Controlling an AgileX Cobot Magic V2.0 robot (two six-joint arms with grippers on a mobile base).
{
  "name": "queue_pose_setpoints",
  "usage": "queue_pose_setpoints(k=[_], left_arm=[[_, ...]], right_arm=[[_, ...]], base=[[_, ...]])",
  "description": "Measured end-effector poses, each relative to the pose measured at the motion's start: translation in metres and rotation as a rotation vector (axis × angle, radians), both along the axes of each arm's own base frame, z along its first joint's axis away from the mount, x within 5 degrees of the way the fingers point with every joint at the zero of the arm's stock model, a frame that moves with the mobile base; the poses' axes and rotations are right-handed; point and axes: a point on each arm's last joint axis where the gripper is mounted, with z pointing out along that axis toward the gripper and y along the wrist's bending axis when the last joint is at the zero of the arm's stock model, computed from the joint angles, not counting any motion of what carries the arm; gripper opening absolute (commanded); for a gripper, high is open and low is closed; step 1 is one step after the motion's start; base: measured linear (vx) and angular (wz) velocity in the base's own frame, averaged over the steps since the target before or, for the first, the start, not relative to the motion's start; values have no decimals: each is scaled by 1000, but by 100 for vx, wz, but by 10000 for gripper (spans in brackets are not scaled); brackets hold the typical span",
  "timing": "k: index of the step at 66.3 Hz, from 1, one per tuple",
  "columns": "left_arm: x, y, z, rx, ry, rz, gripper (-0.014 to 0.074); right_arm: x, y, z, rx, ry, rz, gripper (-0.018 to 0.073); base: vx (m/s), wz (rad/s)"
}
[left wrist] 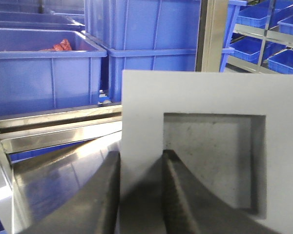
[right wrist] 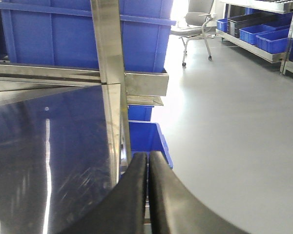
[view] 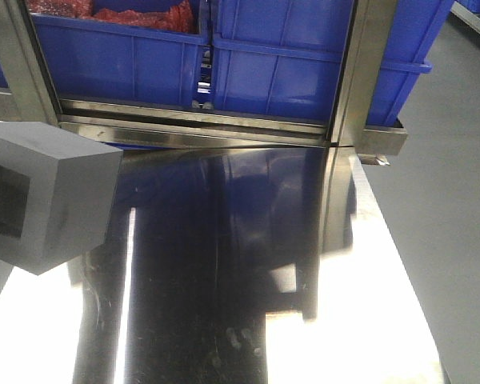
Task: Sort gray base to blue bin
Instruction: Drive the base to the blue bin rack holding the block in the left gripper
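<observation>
The gray base [view: 48, 200] hangs above the left edge of the steel table, its square recess facing left. In the left wrist view the gray base [left wrist: 185, 92] fills the right side of the frame. My left gripper [left wrist: 140, 156] is shut on one wall of it, with one finger outside and the other inside the recess. Behind the table rail stands a blue bin [view: 280, 72], also seen as the blue bin [left wrist: 151, 48] beyond the block. My right gripper [right wrist: 148, 156] is shut on nothing, over the table's right edge. Neither gripper shows in the front view.
A second blue crate [view: 112, 56] holding red material sits left of the bin. A steel post [view: 360, 80] and rail [view: 192, 128] stand between table [view: 224, 280] and bins. A small blue crate [right wrist: 146, 136] sits below the table's right edge; a chair [right wrist: 198, 19] and shelves [right wrist: 263, 34] beyond.
</observation>
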Motion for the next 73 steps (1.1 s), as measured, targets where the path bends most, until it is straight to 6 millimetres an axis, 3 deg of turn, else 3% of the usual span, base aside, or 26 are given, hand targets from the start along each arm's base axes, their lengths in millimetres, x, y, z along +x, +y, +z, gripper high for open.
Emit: queue_pose_setpoints(k=[34,73], left_arm=[[0,0,0,0,0,0,-6],[0,0,0,0,0,0,-6]], right_arm=[[0,0,0,0,0,0,-5],[0,0,0,0,0,0,-5]], base=[[-9,-36],[-8,-69]])
